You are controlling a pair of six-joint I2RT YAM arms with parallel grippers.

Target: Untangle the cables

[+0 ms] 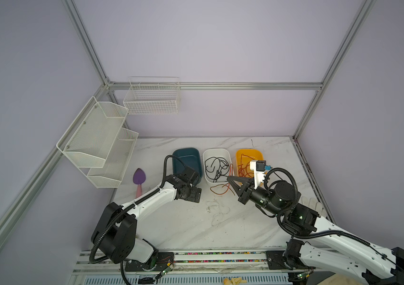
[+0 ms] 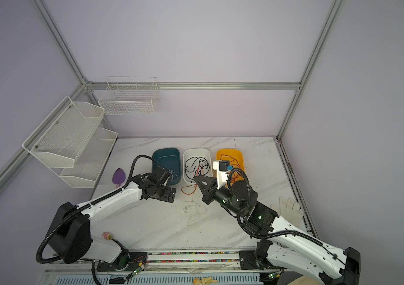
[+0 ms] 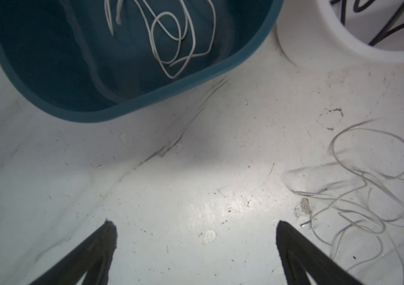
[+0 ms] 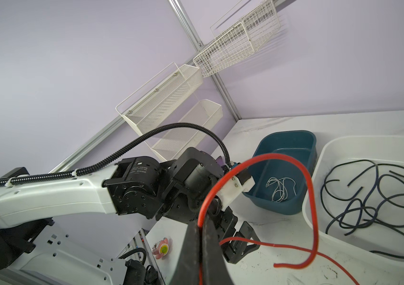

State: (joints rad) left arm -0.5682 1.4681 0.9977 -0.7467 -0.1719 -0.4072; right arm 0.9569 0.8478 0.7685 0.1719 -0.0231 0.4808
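Though thin, glossy looped red cable (image 4: 273, 155)

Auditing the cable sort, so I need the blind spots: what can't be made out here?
- Left end effector: the left wrist view's edge cuts off all but its two tips.
- Thin white cables on the marble tabletop: too faint in both top views to count.
- Orange-red cable shut in the right end effector: its trailing length runs off the right wrist view's edge.

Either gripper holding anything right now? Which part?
Right gripper is shut on the red cable, pinched along its length, not at an end; a loop arches out of the jaws. Left gripper is open, holding nothing.
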